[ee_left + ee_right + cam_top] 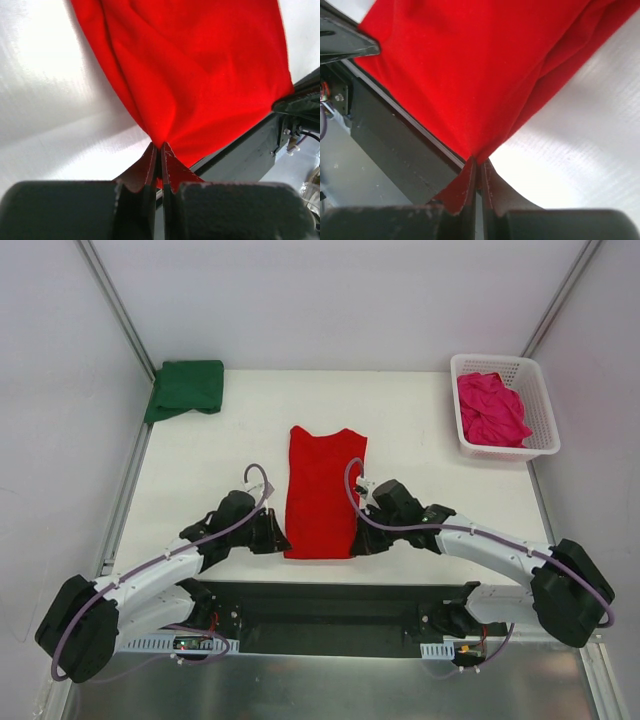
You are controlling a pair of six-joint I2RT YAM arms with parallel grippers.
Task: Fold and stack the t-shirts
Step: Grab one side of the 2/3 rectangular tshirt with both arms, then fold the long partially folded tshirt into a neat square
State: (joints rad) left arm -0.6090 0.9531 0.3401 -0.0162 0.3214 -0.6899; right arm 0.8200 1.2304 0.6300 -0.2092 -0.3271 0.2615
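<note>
Fixed camera above and behind the left arm [150, 575] and right arm [490, 545] looks down on the whole table [200, 470], their bases nearest the lens. Wrist cameras sight along the left fingers [146, 172] and right fingers [492, 187] from very close, low over the table's near edge. All three views share the near hem of the red shirt [322, 495].

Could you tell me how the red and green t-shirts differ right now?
The red t-shirt lies centred as a long strip; the green t-shirt is a compact fold at the far left corner. The left gripper and right gripper pinch the red t-shirt's near corners; nothing touches the green t-shirt. Both are plain cloth.
</note>
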